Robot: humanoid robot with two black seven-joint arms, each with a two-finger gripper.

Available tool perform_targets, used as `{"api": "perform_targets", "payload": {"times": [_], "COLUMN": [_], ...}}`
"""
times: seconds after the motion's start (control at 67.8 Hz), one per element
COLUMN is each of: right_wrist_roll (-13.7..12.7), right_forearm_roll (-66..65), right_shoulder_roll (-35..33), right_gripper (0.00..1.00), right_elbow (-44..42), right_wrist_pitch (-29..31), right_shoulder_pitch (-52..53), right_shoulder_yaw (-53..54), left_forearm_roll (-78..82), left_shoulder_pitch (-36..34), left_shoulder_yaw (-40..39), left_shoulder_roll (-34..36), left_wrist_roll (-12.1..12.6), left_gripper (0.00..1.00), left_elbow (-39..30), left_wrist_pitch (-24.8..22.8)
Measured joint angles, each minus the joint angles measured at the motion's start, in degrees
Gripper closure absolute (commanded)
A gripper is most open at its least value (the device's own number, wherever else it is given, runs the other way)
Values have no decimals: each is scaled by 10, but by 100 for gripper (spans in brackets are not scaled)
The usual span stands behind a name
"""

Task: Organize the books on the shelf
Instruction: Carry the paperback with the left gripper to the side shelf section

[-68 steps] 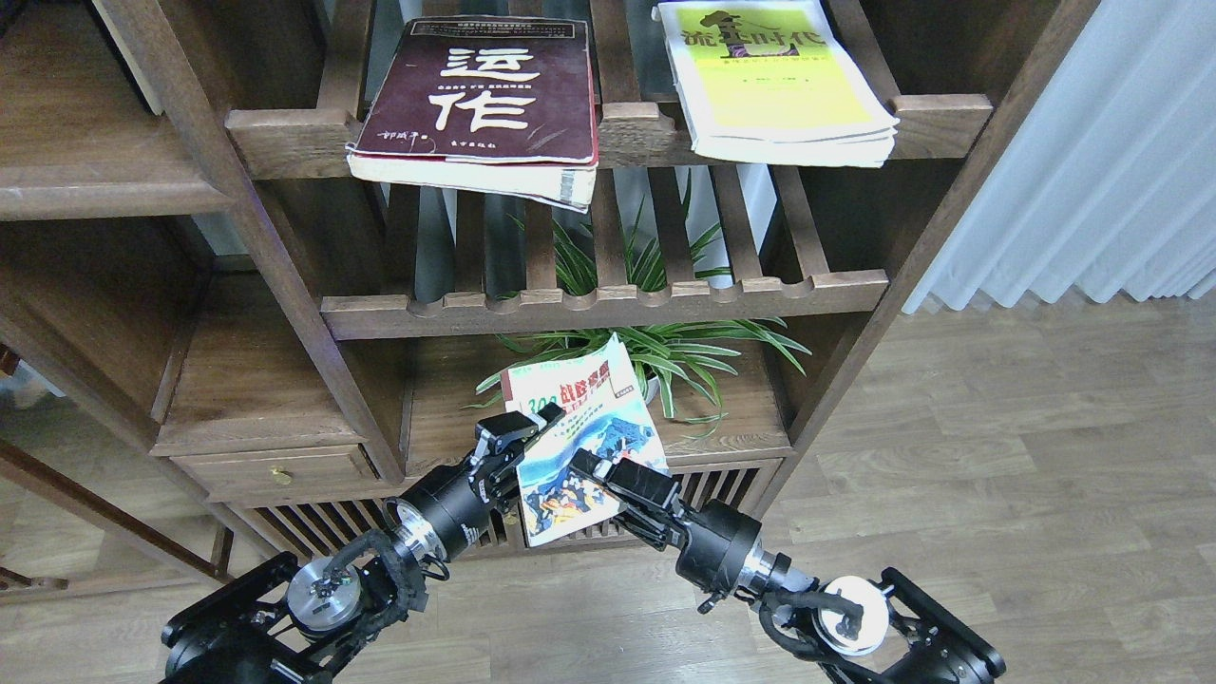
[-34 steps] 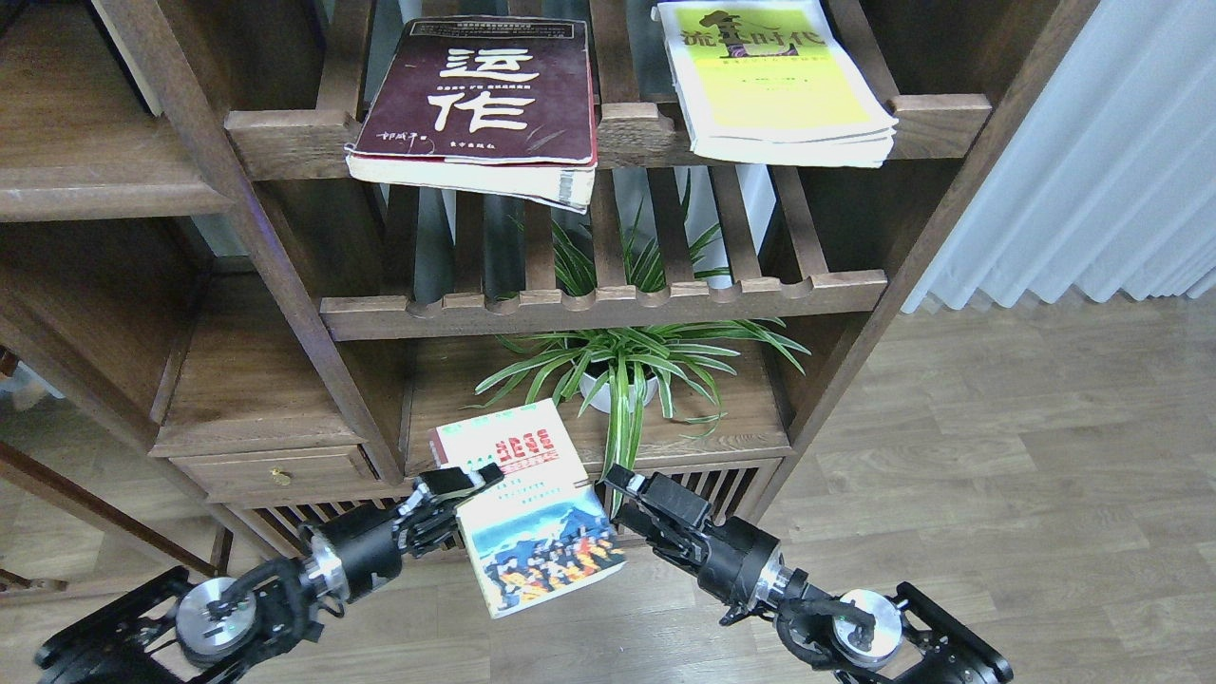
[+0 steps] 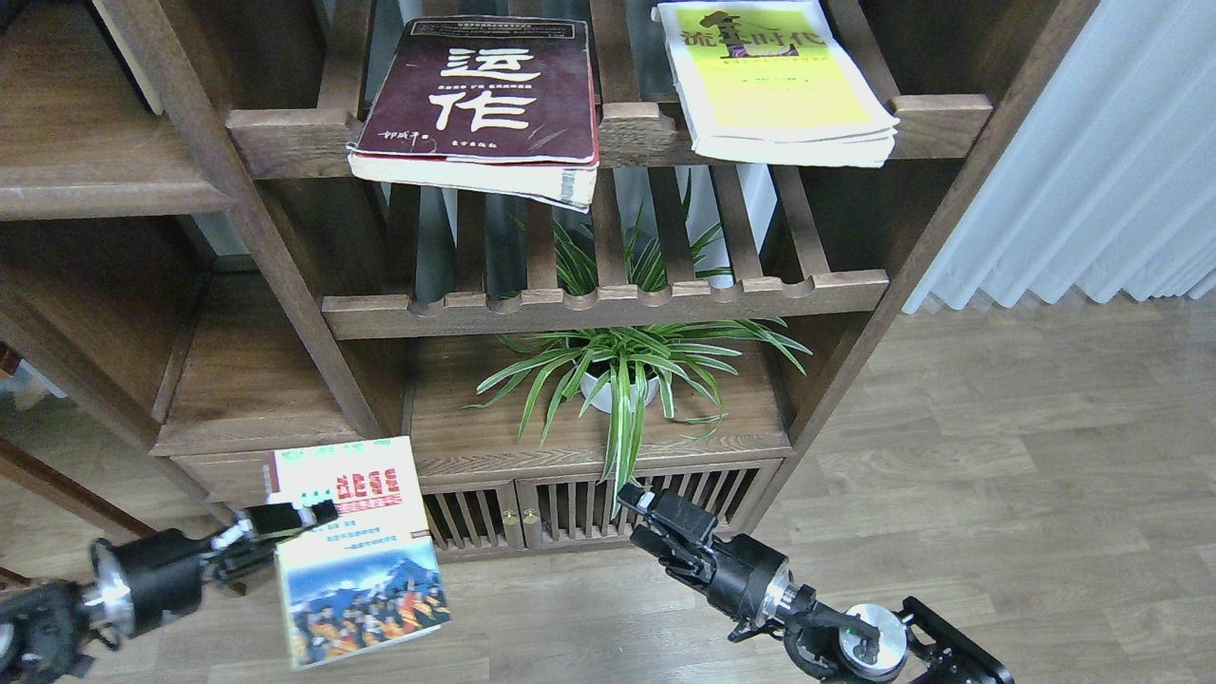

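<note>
My left gripper (image 3: 285,527) is shut on the left edge of the small book with the colourful picture (image 3: 356,551) and holds it low at the left, in front of the drawer. My right gripper (image 3: 655,513) is empty, low in front of the cabinet doors; its fingers are wide open. The thick maroon book (image 3: 484,104) lies on the top slatted rack at the left, overhanging its rail. The yellow-green book (image 3: 774,81) lies on the same rack at the right. The solid brown shelf board (image 3: 242,375) is at the left, above the drawer.
A potted spider plant (image 3: 617,375) stands on the lower board in the middle bay. A slatted rack (image 3: 608,304) sits above it. Slatted cabinet doors (image 3: 532,508) are below. A white curtain (image 3: 1092,161) hangs at the right over wooden floor (image 3: 997,456).
The right gripper let go of the small book and drew back down. The left gripper carried the book down and to the left, away from the plant.
</note>
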Motion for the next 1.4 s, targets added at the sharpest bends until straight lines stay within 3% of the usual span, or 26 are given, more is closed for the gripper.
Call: {"api": "perform_targets", "payload": {"times": [0.398, 0.693, 1.136, 1.401], "right_wrist_roll": [0, 0, 0, 0], "right_forearm_roll": [0, 0, 0, 0], "right_shoulder_roll": [0, 0, 0, 0], "right_gripper": [0, 0, 0, 0], "right_elbow": [-6, -15, -16, -16], "right_wrist_pitch": [0, 0, 0, 0], "right_shoulder_pitch": [7, 13, 18, 19], "right_shoulder_yaw": [-4, -5, -5, -3], "left_forearm_roll": [0, -1, -6, -5], "left_shoulder_pitch": [3, 3, -8, -76], "left_shoulder_yaw": [-85, -159, -263, -260], "left_shoulder_roll": [199, 292, 361, 361], "left_wrist_roll": [0, 0, 0, 0], "left_gripper": [99, 98, 98, 99], "left_elbow": [-78, -82, -44, 22], "left_wrist_pitch": [0, 0, 0, 0]}}
